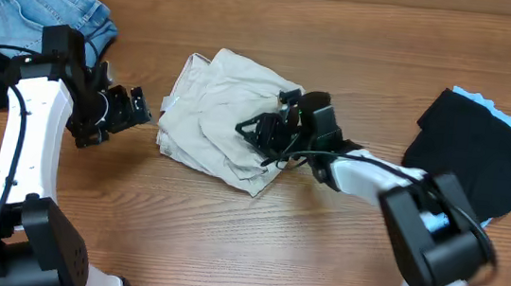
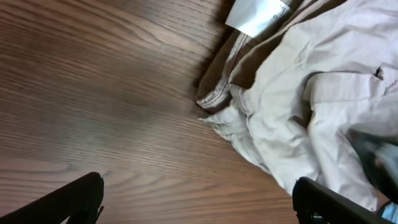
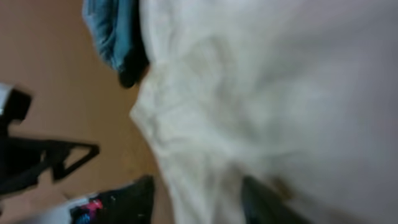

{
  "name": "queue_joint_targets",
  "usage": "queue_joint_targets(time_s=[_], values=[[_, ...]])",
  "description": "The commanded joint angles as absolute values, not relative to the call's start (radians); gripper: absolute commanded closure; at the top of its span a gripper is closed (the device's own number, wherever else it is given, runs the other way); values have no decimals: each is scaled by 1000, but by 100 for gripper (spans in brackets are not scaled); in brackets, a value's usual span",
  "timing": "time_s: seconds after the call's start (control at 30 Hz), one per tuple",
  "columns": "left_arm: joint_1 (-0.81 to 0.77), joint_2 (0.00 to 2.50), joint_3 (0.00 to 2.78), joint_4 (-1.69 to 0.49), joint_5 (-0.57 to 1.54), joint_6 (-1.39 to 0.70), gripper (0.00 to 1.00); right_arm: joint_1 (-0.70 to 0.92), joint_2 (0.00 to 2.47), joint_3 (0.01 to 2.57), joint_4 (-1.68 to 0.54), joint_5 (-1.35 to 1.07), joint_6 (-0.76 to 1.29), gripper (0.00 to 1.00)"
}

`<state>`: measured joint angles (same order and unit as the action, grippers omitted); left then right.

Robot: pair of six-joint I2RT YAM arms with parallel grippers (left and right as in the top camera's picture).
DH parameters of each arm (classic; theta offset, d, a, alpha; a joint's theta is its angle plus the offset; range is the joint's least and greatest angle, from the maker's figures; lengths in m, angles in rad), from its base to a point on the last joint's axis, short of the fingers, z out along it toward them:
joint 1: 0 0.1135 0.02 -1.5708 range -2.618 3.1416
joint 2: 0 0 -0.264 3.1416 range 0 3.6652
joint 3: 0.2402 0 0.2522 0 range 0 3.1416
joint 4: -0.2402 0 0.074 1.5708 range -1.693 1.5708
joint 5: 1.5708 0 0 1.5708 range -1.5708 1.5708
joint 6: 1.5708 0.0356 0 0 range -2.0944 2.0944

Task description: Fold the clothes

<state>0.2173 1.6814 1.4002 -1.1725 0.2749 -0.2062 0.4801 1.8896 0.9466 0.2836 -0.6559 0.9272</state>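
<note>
Trousers [image 1: 208, 100]: crumpled heap, unfolded. Left gripper [image 1: 145, 109]: just beside heap's edge, fingers wide apart, empty, likely poised to grab. Right gripper [image 1: 254, 138]: atop heap, probably gathering cloth; grip indeterminable.

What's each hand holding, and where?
Left hand open, holds nothing. Right hand sits on the middle of the beige trousers; a grip cannot be confirmed.

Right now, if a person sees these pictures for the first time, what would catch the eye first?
The crumpled cream trousers in the middle of the wooden table stand out first, with the right gripper down on the heap. The left gripper hovers open beside their left edge. Blue jeans lie at the far left corner, a black garment at the right.
</note>
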Motion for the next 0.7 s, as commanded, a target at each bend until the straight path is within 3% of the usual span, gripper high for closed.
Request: queue_joint_targets(time_s=[0.0, 0.03, 0.27, 0.47, 0.67], values=[[213, 1674, 1403, -1132, 290, -197, 0, 427, 1652, 951, 210, -675, 843, 12], [213, 1674, 1403, -1108, 290, -198, 0, 398, 1588, 951, 133, -675, 788, 0], [161, 1745, 1401, -965, 399, -185, 0, 231, 1515, 951, -421, -484, 646, 0], [105, 1944, 1401, -709, 591, -179, 0, 229, 1515, 950, -442, -385, 646, 0], [88, 2130, 1402, -518, 608, -178, 0, 229, 1515, 950, -436, -378, 620, 0]])
